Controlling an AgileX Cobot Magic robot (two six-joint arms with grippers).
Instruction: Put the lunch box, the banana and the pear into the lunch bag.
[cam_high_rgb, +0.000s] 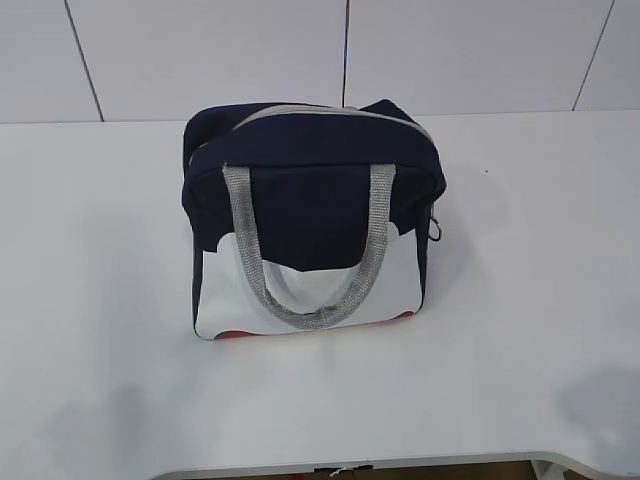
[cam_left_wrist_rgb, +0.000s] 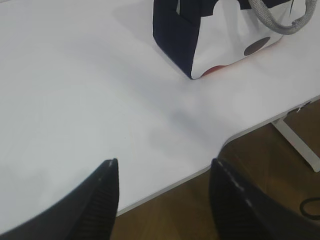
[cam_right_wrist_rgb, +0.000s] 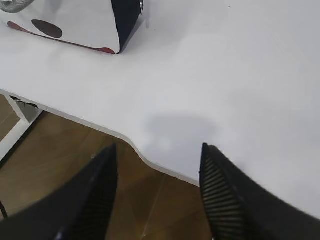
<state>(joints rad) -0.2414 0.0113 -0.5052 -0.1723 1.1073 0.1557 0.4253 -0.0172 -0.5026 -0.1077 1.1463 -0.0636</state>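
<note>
The navy lunch bag (cam_high_rgb: 312, 215) stands upright in the middle of the white table (cam_high_rgb: 110, 300), its zipper shut along the top and its grey handle (cam_high_rgb: 310, 250) hanging down the front. It also shows in the left wrist view (cam_left_wrist_rgb: 210, 40) and the right wrist view (cam_right_wrist_rgb: 75, 22). The lunch box, the banana and the pear are out of view. My left gripper (cam_left_wrist_rgb: 164, 165) is open and empty over the table's front edge. My right gripper (cam_right_wrist_rgb: 158, 150) is open and empty over the front edge too. Neither gripper shows in the exterior view.
The table's front edge has a curved cut-out (cam_right_wrist_rgb: 135, 145), with brown floor (cam_right_wrist_rgb: 60, 150) below. A white table leg (cam_left_wrist_rgb: 297, 145) stands under the edge. A ring pull (cam_high_rgb: 436, 232) hangs at the bag's right end. A tiled wall (cam_high_rgb: 300, 50) is behind.
</note>
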